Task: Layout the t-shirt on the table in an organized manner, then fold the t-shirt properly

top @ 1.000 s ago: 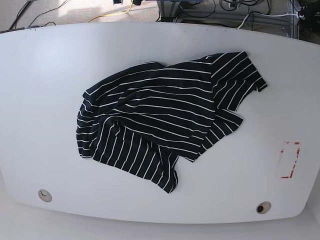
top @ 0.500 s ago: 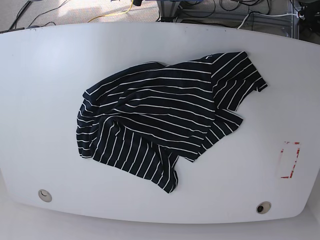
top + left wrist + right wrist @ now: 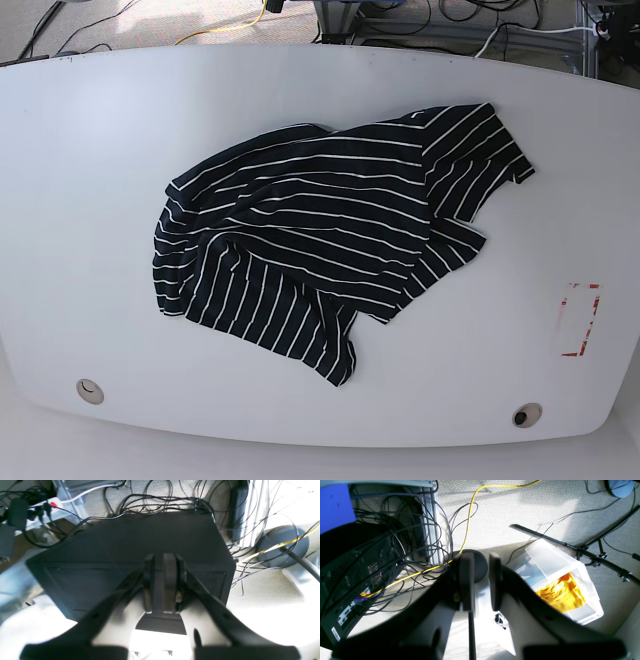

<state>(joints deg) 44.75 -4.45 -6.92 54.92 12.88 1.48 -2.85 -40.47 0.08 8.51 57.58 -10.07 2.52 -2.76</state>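
T-shirt (image 3: 325, 235), navy with white stripes: 1, crumpled mid-table (image 3: 90, 180), in neither wrist view. Left gripper (image 3: 163, 580): fingers nearly pressed together, empty, black case beyond. Right gripper (image 3: 480, 580): narrow gap, empty; clear bin (image 3: 560, 585) to its right.

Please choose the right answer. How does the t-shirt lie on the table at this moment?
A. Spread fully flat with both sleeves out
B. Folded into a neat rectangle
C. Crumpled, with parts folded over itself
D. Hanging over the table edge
C: the t-shirt lies bunched in a heap with overlapping layers, wholly on the table.
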